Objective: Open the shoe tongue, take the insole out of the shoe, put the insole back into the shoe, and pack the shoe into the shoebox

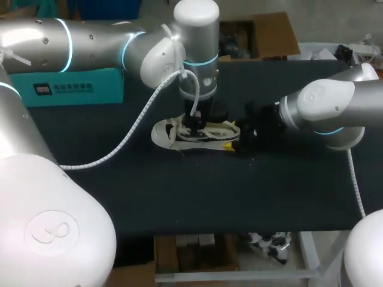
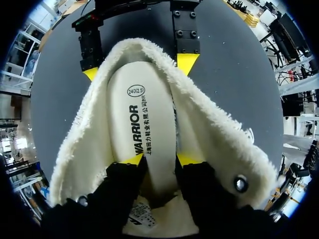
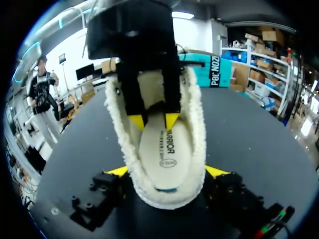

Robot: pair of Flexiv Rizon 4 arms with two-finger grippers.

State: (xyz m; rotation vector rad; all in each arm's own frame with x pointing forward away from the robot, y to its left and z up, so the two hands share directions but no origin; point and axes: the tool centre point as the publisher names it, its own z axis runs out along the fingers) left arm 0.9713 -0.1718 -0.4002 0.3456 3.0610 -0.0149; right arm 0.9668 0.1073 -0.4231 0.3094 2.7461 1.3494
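Note:
A cream fleece-lined shoe [image 1: 164,133] lies on the dark table, its opening spread wide. The white insole [image 2: 139,124] lies flat inside it. My left gripper [image 2: 160,160] reaches down into the shoe from above. It is open, and its yellow fingertips [image 2: 133,159] rest on the insole near one end. My right gripper [image 3: 167,173] holds the shoe's other end, one yellow tip pressed against each outer side of the fleece rim. In the right wrist view the left gripper [image 3: 152,119] stands inside the shoe over the insole [image 3: 164,154].
A teal shoebox [image 1: 78,86] sits at the back left of the table [image 1: 179,197]. My left arm's white cable hangs down beside the shoe's left end.

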